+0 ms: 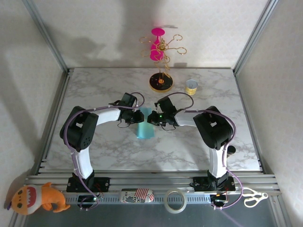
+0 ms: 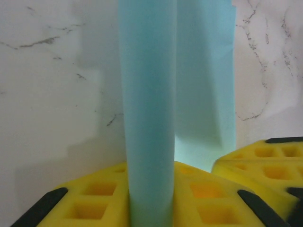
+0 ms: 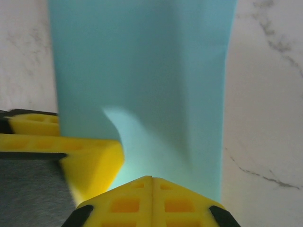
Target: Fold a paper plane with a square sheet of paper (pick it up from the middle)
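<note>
One pinch on one sheet, mid-table. Left gripper (image 2: 149,189) narrow, clamped on a rolled-over loop of the square sheet of paper (image 2: 147,104), loop not yet flattened into a crease. Right gripper (image 3: 151,182) fully closed, pads flush, sheet lying beyond and beneath the tips, no edge in the seam, so judged not to be held there. Fingertips of both grippers just beside each other, one yellow finger (image 3: 90,156) of the left one crowding in at the side of the right wrist view.

Risks, as judged from here:
- Tear or pull-out if the arms part in opposite directions, both gripping the same thin sheet.
- Slip from the right pinch, with little paper seemingly inside it.
- Crooked or doubled crease if pressed down now, given the round loop and a visible buckle near the right fingertips.
- Finger-on-finger bump, given how tight the two tips sit.

Location: sheet between the two grippers over the centre of the marble table (image 1: 94,151), free part trailing toward the near edge in the top view. Cannot tell whether the trailing edge touches the marble. No plane shape yet, early in the folding.
</note>
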Controlling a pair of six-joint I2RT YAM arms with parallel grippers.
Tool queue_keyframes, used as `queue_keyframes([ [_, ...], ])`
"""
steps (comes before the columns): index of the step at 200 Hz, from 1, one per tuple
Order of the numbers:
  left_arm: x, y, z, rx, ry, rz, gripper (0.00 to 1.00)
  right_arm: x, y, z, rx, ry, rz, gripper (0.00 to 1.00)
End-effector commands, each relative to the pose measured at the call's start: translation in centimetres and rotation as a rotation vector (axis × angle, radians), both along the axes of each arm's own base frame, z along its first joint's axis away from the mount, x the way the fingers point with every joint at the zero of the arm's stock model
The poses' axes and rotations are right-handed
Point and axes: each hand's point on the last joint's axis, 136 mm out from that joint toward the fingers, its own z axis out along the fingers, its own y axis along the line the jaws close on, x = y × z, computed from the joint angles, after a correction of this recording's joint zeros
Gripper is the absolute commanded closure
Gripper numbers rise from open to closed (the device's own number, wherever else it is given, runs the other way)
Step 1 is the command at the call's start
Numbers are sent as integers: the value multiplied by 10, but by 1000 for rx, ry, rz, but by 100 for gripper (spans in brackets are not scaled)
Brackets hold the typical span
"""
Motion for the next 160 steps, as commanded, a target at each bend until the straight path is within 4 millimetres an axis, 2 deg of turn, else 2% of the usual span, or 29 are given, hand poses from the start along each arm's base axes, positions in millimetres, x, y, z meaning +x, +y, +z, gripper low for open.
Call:
queue_keyframes([
  [1, 1, 13, -4, 64, 10, 21, 73, -6, -6, -19, -70, 55, -18, 94],
  [16, 2, 19, -1, 85, 6, 48, 68, -9, -7, -26, -80, 76, -22, 94],
  [34, 2, 26, 4, 110, 8, 94, 57, -13, -9, -33, -91, 106, -31, 94],
  [64, -5, 41, 14, 152, 8, 188, 40, -15, -10, -36, -84, 126, -43, 94],
  [83, -13, 38, 19, 123, 9, 217, 35, -16, -8, -35, -72, 134, -45, 94],
  [116, -19, 20, 22, 68, 14, 201, 33, -13, 0, -26, -28, 136, -43, 94],
  [160, -28, 21, -4, 180, 44, 174, 38, -7, 9, -2, 76, 131, -45, 93],
])
